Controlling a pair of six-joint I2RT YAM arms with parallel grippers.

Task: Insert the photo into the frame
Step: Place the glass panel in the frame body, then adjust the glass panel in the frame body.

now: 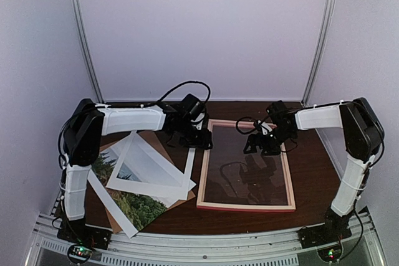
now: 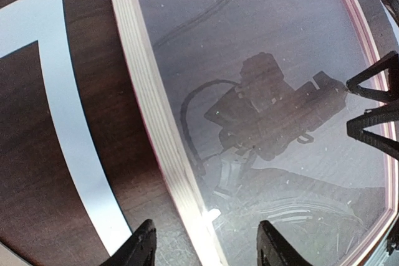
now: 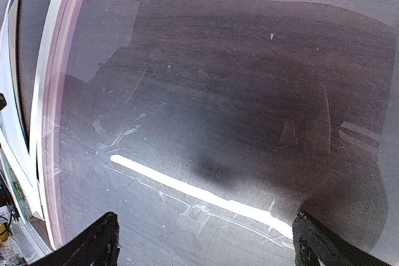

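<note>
I see a dark wood table enclosed by pale walls. The frame lies flat right of centre, glass facing up. The photo lies at the near left, overlapping a brown backing board and partly under a white mat. Left gripper: jaws apart, straddling the frame's left rail. Right gripper: jaws spread wide above the glass.

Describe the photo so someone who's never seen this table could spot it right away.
On the dark table, look left of the pink frame, near the left arm's base, where flat sheets lie stacked askew. The photo is the white-bordered sheet with green trees, partly under the white mat and over the brown board; only it carries a picture.
</note>
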